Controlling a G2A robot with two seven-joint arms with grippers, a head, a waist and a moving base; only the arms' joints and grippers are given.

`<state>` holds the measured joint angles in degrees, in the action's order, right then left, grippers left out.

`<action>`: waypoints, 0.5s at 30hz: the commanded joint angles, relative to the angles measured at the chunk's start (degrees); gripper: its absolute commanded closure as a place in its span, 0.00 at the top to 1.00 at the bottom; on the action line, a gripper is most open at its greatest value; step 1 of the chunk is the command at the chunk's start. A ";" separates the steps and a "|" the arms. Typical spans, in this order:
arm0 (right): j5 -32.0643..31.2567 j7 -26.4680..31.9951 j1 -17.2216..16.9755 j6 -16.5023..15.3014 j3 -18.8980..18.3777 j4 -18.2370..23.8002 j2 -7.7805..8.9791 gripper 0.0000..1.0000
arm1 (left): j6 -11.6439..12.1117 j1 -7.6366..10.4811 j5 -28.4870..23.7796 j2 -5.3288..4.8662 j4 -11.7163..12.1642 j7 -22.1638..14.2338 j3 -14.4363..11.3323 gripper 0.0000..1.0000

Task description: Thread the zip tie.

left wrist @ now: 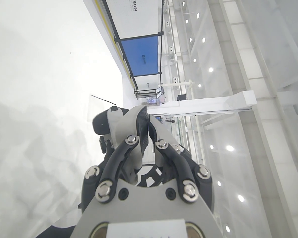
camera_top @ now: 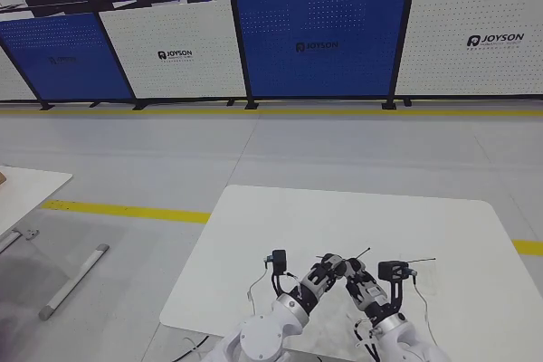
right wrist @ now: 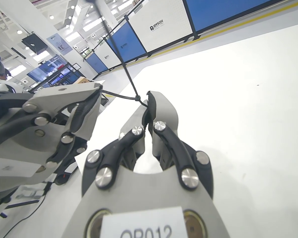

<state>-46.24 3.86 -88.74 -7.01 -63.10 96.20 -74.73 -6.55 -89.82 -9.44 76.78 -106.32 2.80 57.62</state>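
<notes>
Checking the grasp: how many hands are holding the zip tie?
2. The left hand pinches the zip tie; the right hand pinches it a little farther along.

Left claw (left wrist: 147, 116) and right claw (right wrist: 147, 101): grey plates, black linkage bars, silver screws, ribbed black pads (left wrist: 142, 134).

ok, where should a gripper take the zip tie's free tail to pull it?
Probably the zip tie, low on its free tail, just above the junction between the right gripper and left gripper, both shut on it. Come from the side, across the strap: it slants stiffly upward, clear all round.
</notes>
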 commanded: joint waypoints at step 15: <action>0.64 0.75 1.32 -0.68 0.59 -2.28 -0.22 0.00 | 1.67 -0.99 -0.86 -0.24 -2.10 -0.50 0.52 0.00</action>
<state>-45.68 4.57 -87.45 -7.60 -62.51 94.08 -74.94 -5.06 -90.73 -10.35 76.55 -108.23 2.32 58.15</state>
